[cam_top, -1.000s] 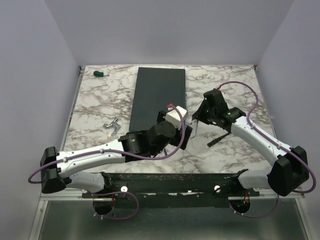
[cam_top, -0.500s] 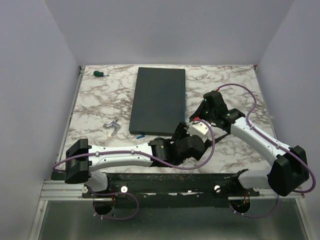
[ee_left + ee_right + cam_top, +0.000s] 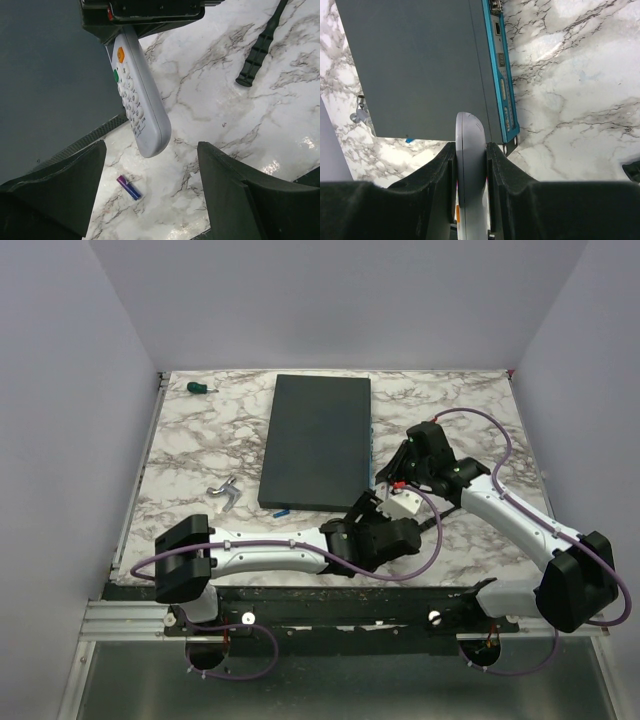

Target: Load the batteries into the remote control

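Observation:
My right gripper is shut on the white remote control and holds it edge-on above the table. In the left wrist view the remote hangs button-face out from that gripper. A purple-blue battery lies on the marble just below the remote's free end. My left gripper is open and empty, its fingers standing either side of the remote's free end. A blue battery lies at the dark slab's near edge and also shows in the right wrist view.
The large dark grey slab lies mid-table with a blue port strip along its right side. A black T-shaped tool lies right of the remote. A small silver piece lies left of the slab. A green-handled screwdriver lies at the far left.
My left arm has swung right and toward the near edge, bringing its open gripper beside the right gripper. The right arm has held still with the remote.

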You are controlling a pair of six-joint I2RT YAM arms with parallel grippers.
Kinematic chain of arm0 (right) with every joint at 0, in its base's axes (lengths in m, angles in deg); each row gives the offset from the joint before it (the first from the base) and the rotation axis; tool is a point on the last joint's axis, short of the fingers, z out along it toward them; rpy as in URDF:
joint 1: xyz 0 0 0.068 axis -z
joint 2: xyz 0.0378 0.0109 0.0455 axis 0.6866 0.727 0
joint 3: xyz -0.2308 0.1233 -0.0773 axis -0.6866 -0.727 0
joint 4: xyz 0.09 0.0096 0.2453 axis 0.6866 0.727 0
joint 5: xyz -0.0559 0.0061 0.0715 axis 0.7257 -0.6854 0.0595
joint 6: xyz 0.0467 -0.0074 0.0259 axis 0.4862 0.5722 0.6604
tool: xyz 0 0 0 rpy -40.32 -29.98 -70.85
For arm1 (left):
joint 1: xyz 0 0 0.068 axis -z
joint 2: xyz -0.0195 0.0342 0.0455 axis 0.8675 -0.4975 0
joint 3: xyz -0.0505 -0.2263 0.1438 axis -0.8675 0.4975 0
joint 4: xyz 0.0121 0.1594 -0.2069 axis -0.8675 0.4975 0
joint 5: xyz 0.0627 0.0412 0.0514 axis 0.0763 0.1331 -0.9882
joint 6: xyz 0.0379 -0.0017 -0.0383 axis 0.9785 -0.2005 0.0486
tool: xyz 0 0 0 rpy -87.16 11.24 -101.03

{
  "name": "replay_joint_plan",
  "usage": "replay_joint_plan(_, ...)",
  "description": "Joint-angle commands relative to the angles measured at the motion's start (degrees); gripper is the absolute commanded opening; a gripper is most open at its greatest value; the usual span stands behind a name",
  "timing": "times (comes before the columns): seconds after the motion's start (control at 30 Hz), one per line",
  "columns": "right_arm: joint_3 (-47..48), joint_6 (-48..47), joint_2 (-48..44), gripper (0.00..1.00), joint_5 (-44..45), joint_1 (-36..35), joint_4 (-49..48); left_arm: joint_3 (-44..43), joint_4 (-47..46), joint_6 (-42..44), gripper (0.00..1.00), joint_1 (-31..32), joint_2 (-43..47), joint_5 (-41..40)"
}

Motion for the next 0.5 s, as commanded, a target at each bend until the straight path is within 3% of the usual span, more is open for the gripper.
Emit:
replay_joint_plan(0.0, -0.49, 0.84, -1.33, 0.01, -1.57, -0.38, -1.52, 0.18, -0.81, 0.18, 0.72, 0.25, -0.73, -4.55)
replay_joint_plan(0.47, -1.93, 1.32, -2.55, 0.01, -4.57, -0.36, -3.17, -2.02, -0.62, 1.11, 0.42, 0.24, -4.39, -7.57)
